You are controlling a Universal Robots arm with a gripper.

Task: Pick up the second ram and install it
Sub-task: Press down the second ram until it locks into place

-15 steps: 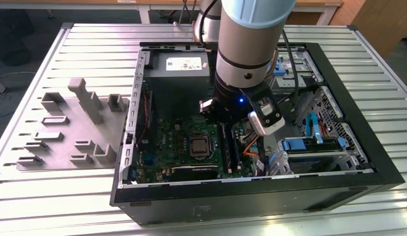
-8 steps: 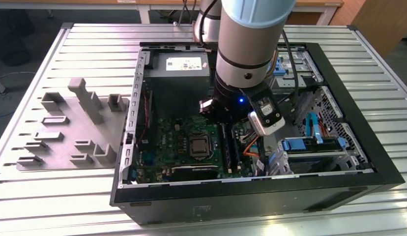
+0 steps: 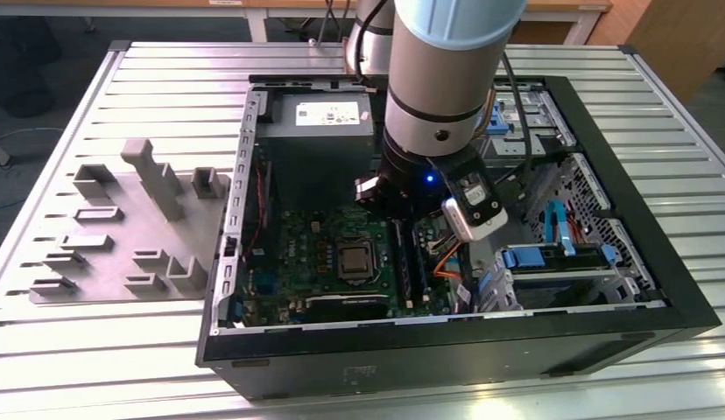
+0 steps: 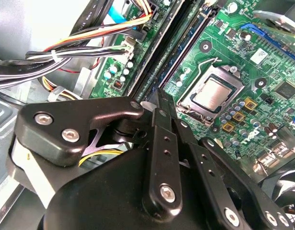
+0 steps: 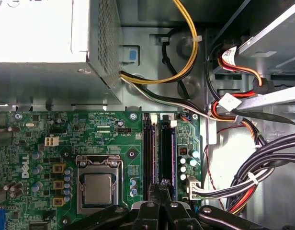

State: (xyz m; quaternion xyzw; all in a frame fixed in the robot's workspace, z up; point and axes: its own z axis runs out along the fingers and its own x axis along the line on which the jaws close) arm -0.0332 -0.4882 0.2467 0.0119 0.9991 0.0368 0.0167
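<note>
Tool [image 5: 159, 189] hung low inside the case [image 3: 678, 297], its fingers [image 5: 154, 188] drawn almost together right over the two slots [image 5: 148, 158] on the board [image 5: 90, 134]. I could not tell whether anything thin was pinched between them. The ram [image 5: 166, 153], as far as I could judge, was the dark strip standing in the slot nearer the cables [image 5: 262, 163], just below the fingertips. Whether it was fully seated could not be seen. The chief risk, to my mind, was a crooked press. If the stick sat skewed, or its notch did not meet the key in the slot, downward force would flex the board or chip the contacts instead of driving it home. One end could also go down while the other rode high, leaving a clip [image 5: 172, 123] unlatched and the stick loose though it looked placed. With the fingers so nearly closed and the top edge of the stick so narrow, the tool could slide off sideways. It would then land on the capacitors [image 5: 187, 165] just beside the slot, or on the neighbouring slot. The cables lay near on that same side, and a sideways move of the arm might catch one and tug its plug. The socket [image 5: 98, 187] lay near the other slot, with little room for error there either.
</note>
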